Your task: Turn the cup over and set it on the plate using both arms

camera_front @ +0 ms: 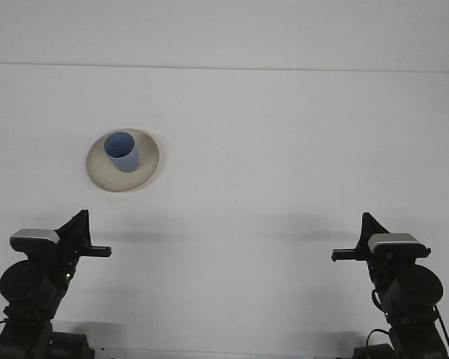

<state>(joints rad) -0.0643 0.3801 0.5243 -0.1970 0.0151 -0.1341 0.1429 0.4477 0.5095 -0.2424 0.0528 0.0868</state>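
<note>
Cup (123, 151) stands upright, mouth up, on the plate (147, 166), ahead of your left gripper (81, 224) and far from the right gripper (368, 224); both look closed and empty.

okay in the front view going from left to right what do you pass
Left gripper → plate with the blue cup standing on it → right gripper.
</note>
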